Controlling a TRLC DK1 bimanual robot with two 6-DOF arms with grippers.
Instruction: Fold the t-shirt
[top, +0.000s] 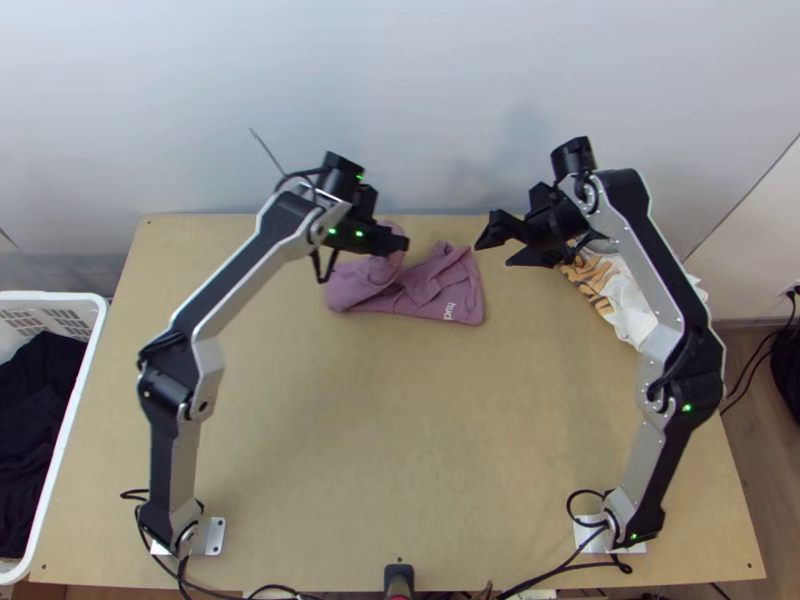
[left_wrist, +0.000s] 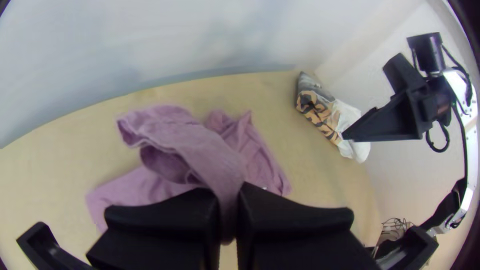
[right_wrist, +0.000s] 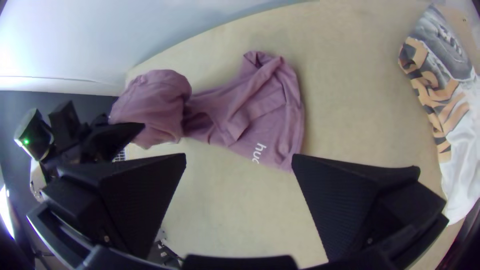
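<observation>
While the mauve t-shirt lies rumpled near the far edge of the surface, about midway between its far corners, the left end effector pinches a strip of it, raised above the rest. The right end effector is wide open and without cloth, above the surface close to the far edge, just beyond the shirt's lettered end.

I'd judge the work is at the spreading stage, ahead of any proper fold: the lettered part lies fairly low, but creases and overlapping layers run through it. Next, the free end effector probably needs to take another edge or corner so the pair can draw the fabric flat; pulling from one side alone could drag it into a tighter bunch.

Beside the surface's left edge stands a white basket with dark cloth heaped inside. Towards the far right corner lies a crumpled white and patterned garment.
</observation>
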